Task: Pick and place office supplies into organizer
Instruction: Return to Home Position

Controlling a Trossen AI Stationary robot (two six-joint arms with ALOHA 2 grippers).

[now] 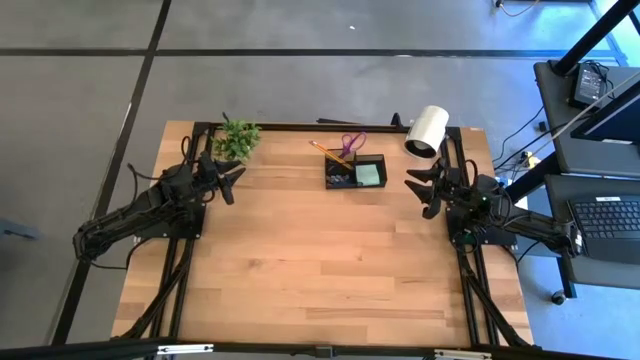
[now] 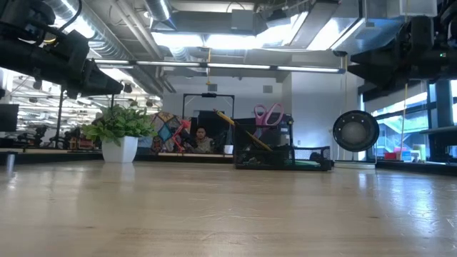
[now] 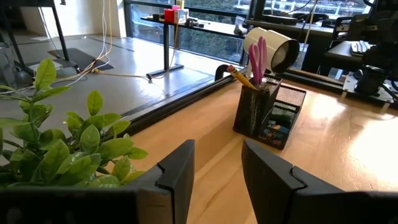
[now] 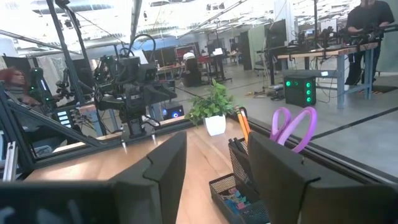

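Note:
The black mesh organizer [image 1: 355, 172] stands at the table's far middle. Purple-handled scissors [image 1: 352, 142] and orange pencils [image 1: 328, 152] stick up out of its taller part, handles up. A light-green sticky-note pad [image 1: 368, 174] lies in a low compartment, and small blue items [image 4: 235, 202] lie in another. My left gripper [image 1: 228, 183] hovers open at the far left, above the table, with nothing between its fingers [image 3: 180, 177]. My right gripper [image 1: 418, 193] hovers open at the far right, also holding nothing. Both point toward the organizer from their own sides.
A small potted plant [image 1: 237, 138] stands at the far left, close to my left gripper. A large white cylinder [image 1: 427, 130] lies at the far right, beside my right gripper. The near half of the wooden table [image 1: 320, 280] is bare. People show in the room beyond.

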